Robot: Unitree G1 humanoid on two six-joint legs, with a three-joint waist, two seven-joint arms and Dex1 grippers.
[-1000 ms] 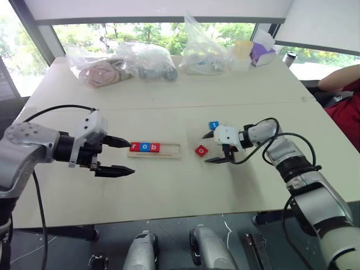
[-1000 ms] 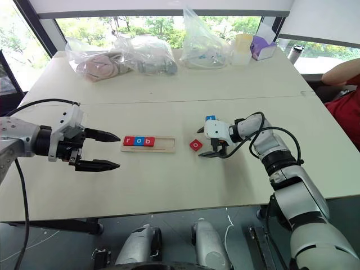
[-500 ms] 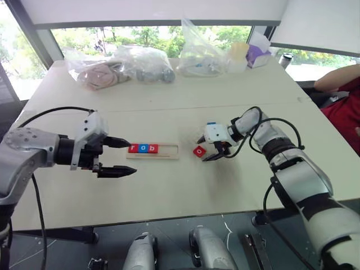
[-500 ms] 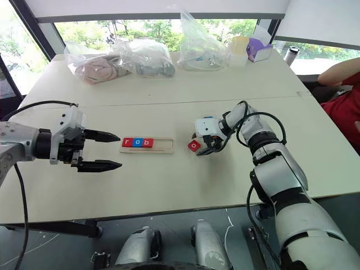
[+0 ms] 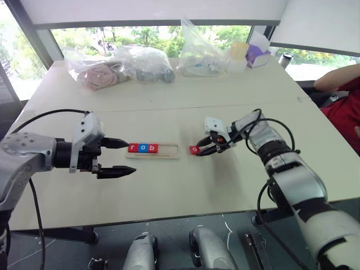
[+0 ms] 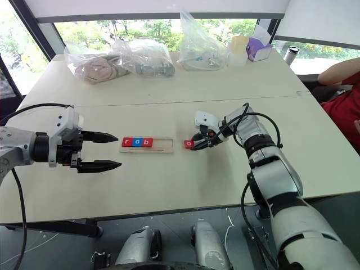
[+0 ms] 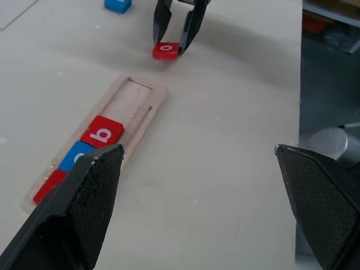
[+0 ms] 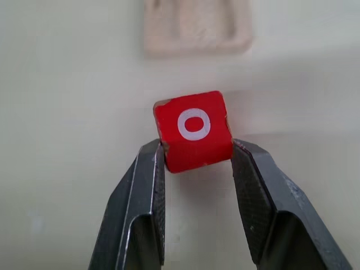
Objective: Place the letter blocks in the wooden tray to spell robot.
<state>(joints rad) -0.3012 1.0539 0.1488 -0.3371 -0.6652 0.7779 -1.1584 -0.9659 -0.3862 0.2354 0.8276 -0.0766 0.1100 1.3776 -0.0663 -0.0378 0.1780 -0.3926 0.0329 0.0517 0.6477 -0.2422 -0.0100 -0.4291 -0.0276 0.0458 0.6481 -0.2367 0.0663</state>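
Right wrist view: the red o block [image 8: 194, 130] is being pinched at its lower corners between the two black, cross-hatched fingers [image 8: 147, 191] of the right gripper [image 8: 197, 163], with the empty end of the wooden tray [image 8: 196, 28] just beyond it. A second ago the same gripper was being held spread wide around the block, which was lying flat on the table; since then the jaws are being drawn in until both pads are touching the tile, and the gripper is being shifted toward the tray. The left gripper [image 5: 115, 157] is being kept where it was, its pointed black fingers parted wide beside the tray's left end, holding nothing.

In the left wrist view the tray is being shown as a long, shallow frame of pale wood with a raised rim and rounded corners; three glossy flat square tiles with white letters, red, blue and red b [image 7: 103, 131], are being seated side by side at one end, the other end bare. A blue block [image 7: 118, 4] is lying on the matte cream table [image 5: 169, 191] behind the right gripper, apart from the tray
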